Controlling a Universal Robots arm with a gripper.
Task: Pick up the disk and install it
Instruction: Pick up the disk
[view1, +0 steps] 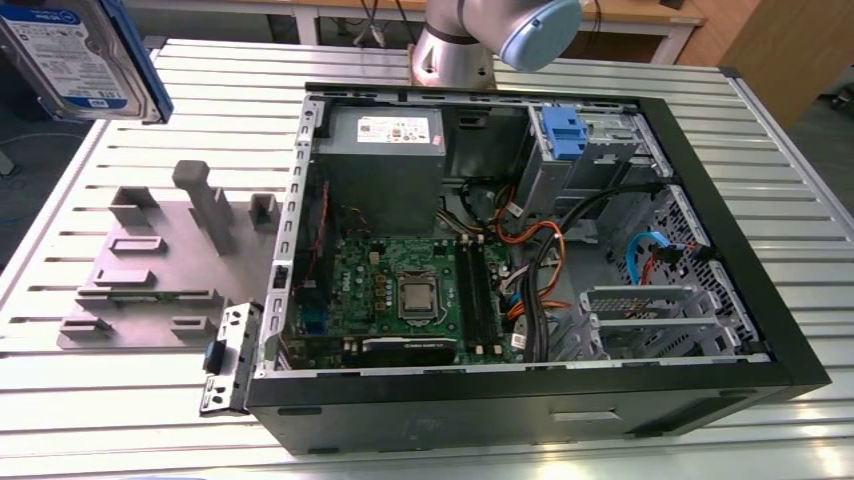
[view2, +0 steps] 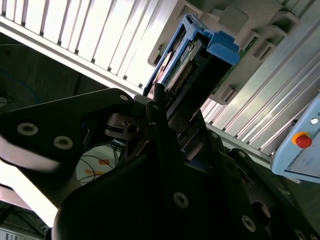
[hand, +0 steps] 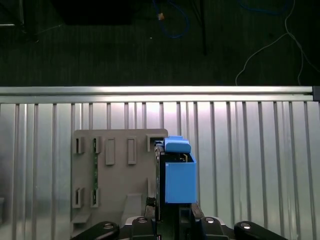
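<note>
High over the slatted metal table, near the grey fixture, the gripper pinches the disk by one end, clear of everything. A firm, square grip should prevent swing or contact with the open computer case wall. Dark floor with loose cables lies beyond the table.

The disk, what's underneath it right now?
In the first wrist view the disk, gripped in the claw, hangs over the grey slotted fixture on the slatted metal table. The disk covers part of the fixture's edge, so what sits there cannot be seen.
</note>
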